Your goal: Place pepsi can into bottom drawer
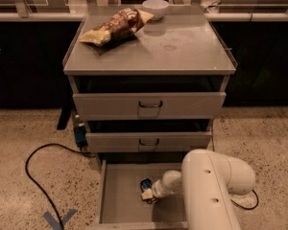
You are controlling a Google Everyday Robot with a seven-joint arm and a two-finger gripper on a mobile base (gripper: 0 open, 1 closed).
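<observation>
The white arm [209,186] bends down from the right into the open bottom drawer [119,202], with its gripper [148,194] low over the drawer's grey floor. The pepsi can [145,183] lies in the drawer right at the gripper's tip; whether it is grasped or released cannot be told. A chip bag [116,27] and a white bowl [155,7] sit on the cabinet top [182,47]. A black cable [33,176] loops across the speckled floor [264,138].

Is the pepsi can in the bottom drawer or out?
Inside. The pepsi can shows between the walls of the open bottom drawer, above its grey floor, beside the pincer. Resting or held: cannot tell.
</observation>
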